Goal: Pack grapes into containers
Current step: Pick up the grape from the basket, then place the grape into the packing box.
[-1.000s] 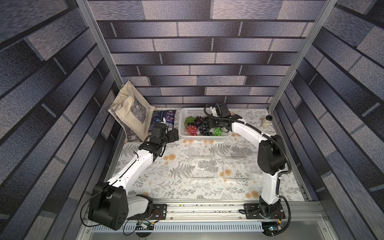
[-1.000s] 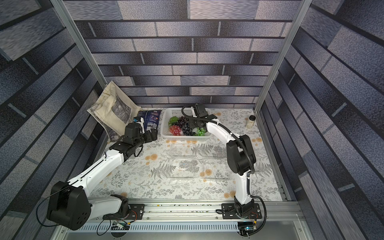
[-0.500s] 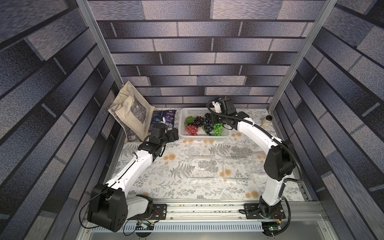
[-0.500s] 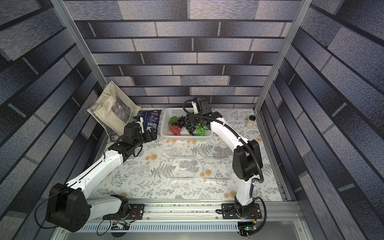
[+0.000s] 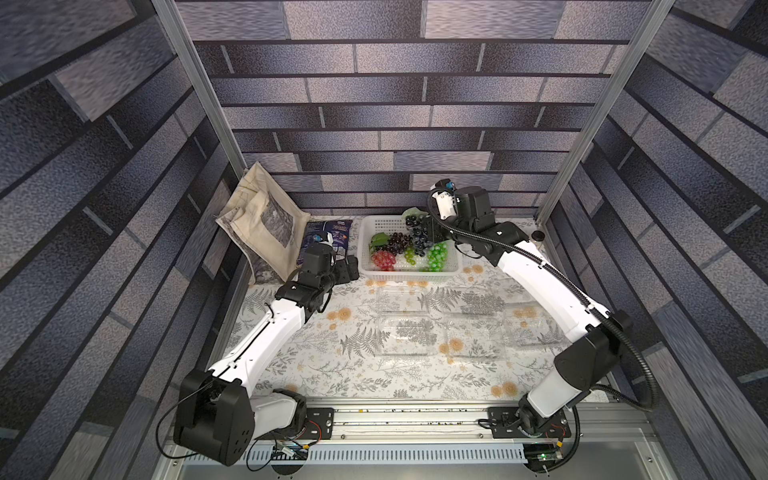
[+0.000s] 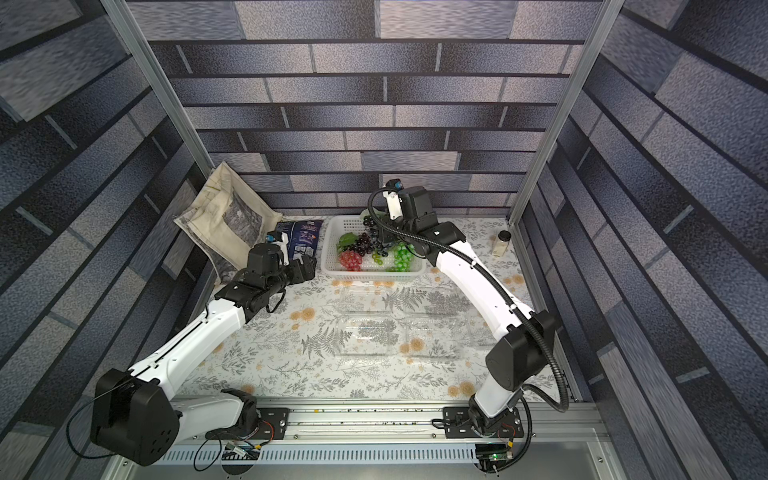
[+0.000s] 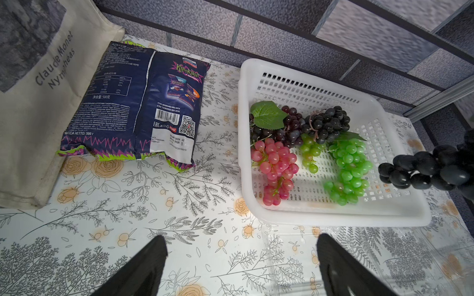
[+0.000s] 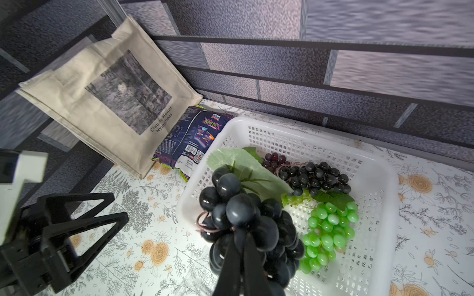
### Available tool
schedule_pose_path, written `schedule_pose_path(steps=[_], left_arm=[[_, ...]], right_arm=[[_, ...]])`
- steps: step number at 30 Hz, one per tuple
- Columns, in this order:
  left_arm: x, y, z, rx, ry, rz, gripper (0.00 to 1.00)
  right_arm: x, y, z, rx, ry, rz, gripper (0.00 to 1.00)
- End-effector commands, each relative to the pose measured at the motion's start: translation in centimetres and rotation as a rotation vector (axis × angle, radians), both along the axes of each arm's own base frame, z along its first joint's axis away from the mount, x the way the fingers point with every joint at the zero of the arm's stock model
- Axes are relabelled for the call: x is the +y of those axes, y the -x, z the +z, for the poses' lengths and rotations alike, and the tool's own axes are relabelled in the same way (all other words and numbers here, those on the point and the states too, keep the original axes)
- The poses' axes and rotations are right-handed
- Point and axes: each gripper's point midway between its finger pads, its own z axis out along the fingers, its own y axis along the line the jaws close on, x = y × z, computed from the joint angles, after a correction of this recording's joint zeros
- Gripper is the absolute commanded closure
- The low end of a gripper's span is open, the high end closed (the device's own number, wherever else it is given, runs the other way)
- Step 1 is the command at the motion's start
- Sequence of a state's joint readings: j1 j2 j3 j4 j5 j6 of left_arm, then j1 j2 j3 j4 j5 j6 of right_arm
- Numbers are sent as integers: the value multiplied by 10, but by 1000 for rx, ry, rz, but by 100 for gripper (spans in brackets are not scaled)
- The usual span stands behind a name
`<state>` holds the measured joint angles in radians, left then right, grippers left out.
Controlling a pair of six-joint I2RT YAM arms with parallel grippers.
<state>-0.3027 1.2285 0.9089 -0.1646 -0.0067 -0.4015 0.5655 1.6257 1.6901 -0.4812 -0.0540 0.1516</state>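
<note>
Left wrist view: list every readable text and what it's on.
"Claude Monet Nymphéas": printed on the canvas tote bag.
"Крокант": logo on the dark blue snack bag.
"НЕТТО: 500 г": same bag, near its lower edge.
"净含量:500克": same bag, under the nutrition table.
"EAC": same bag, beside the barcode and QR code.
Remaining fine print, barcode digits and date stamp on the bag: too small to read.

Both top views look steeply down from high above the near edge over the whole worktop (image 5: 353,374); each wrist view sits close, facing the far white basket (image 7: 333,216), which all share.
</note>
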Motion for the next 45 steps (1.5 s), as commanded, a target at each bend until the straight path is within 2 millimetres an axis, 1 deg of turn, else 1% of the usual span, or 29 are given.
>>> schedule_pose_path(steps=[1,3,5,10,14,17,20,24,29,36,39,45], left_arm=[[-4,6,22,-24,24,-8,6],[-6,10,23,-19,24,-12,6],[-6,14,21,-9,20,-6,6],[-3,28,17,21,-6,3,6],[5,44,8,53,-21,27,6],[11,56,1,65,-18,40,6],[15,66,-1,66,-12,49,6],[19,74,0,63,-9,59,6],[19,77,-2,69,9,59,6],[19,80,-10,88,3,60,6],[20,80,-9,84,6,63,6],[21,82,-5,74,8,69,6]], right_arm=[[-3,26,20,-35,0,29,100],[-3,40,24,-39,0,44,100],[-2,54,24,-34,5,63,100],[3,91,13,-7,30,118,100],[7,122,-5,35,63,164,100],[7,139,-21,62,88,184,100],[8,152,-33,85,100,196,100],[12,162,-46,106,106,216,100],[15,171,-57,126,117,232,100],[12,182,-74,163,116,234,100],[11,187,-78,174,114,237,100],[9,192,-80,180,119,238,100]])
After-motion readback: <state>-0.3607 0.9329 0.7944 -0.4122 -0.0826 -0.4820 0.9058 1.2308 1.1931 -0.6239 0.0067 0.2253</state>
